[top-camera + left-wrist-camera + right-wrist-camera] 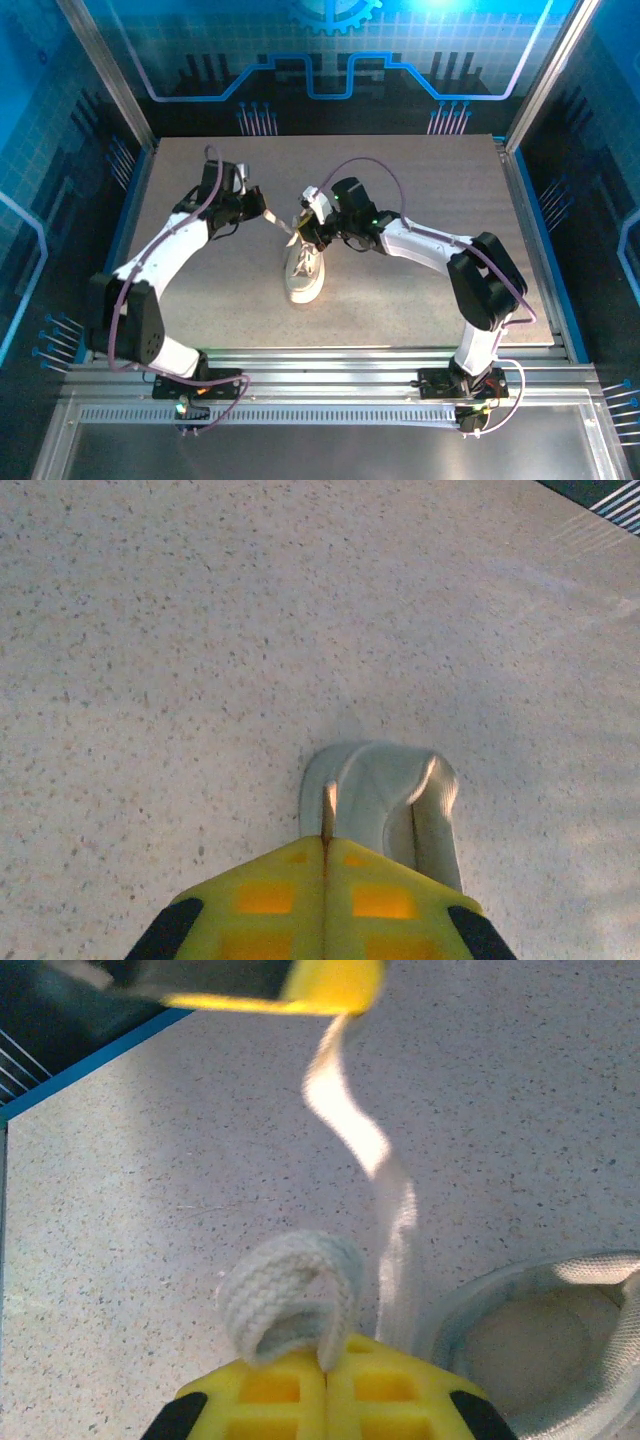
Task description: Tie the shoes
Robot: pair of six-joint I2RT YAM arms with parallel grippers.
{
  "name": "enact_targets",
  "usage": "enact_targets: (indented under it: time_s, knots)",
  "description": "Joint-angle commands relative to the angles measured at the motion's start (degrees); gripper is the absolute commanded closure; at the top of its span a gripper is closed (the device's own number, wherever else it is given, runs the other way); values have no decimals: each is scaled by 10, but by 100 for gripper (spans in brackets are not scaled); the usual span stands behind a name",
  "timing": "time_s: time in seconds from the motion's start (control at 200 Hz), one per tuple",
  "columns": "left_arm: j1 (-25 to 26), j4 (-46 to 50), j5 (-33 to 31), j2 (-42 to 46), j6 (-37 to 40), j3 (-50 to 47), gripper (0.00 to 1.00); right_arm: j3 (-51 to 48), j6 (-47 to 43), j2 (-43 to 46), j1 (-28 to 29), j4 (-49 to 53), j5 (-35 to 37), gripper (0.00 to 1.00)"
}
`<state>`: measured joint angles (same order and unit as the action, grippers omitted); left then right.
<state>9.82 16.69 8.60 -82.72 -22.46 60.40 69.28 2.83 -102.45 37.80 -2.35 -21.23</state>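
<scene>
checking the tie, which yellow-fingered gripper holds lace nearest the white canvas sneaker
The right gripper, pinching a pale woven lace loop beside the opening of the white canvas sneaker; the left gripper holds its lace farther out.

The whole tabletop (420, 300) is viewed from high behind; close wrist views are aimed downward, the laces (385, 1175) shared.

Speckled grey table (380, 300) inside blue-lit panelled walls (400, 40).
</scene>
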Motion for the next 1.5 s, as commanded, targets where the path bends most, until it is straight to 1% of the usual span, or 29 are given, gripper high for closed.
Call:
enact_targets:
  time_s: [0.0,0.095,0.18,0.29,0.36,0.435,0.54,0.67,0.85,0.96,1.051,1.101,1.116,1.141,1.191,1.211,1.241,1.306,1.361,1.411,1.496]
  knots:
    - [8,-41,32,80,32,-66,100,28,10,-13,-7,38,6,100]
    - [39,-43,12,152,58,-108,100,36,16,-19,-11,50,11,100]
    - [87,-42,-18,201,66,-137,100,43,31,-26,-16,55,23,100]
    - [160,-45,-81,238,66,-176,100,46,49,-34,-24,50,23,100]
    - [198,-75,-95,244,50,-203,100,46,52,-35,-25,46,16,100]
    - [241,-106,-110,231,39,-219,100,49,52,-36,-25,47,8,100]
    - [300,-149,-132,193,42,-218,100,50,47,-35,-25,46,-12,100]
    - [341,-205,-121,124,48,-196,100,47,41,-34,-25,43,-34,100]
    - [392,-225,-116,31,60,-148,100,47,38,-34,-24,44,-41,100]
    - [399,-239,-111,0,54,-143,100,49,31,-35,-24,45,-55,100]
    - [399,-237,-124,-2,57,-144,100,45,20,-33,-24,39,-73,100]
    - [399,-227,-133,3,67,-140,79,38,10,-30,-23,32,-85,100]
    - [398,-220,-138,5,70,-138,74,35,8,-29,-23,29,-87,100]
    - [398,-210,-144,8,77,-134,70,30,3,-27,-23,24,-90,100]
    - [397,-190,-153,21,94,-126,64,19,-10,-24,-21,17,-94,100]
    - [396,-183,-154,28,101,-125,58,16,-15,-23,-20,14,-96,100]
    - [393,-175,-151,41,112,-124,54,9,-22,-22,-20,13,-97,100]
    - [381,-168,-132,75,134,-131,50,-4,-31,-17,-18,2,-97,100]
    - [362,-168,-94,99,146,-142,47,-17,-34,-11,-16,-16,-97,100]
    - [341,-160,-68,113,149,-148,47,-30,-34,-5,-15,-41,-95,100]
    - [309,-139,-47,136,153,-153,47,-47,-32,4,-12,-69,-91,100]
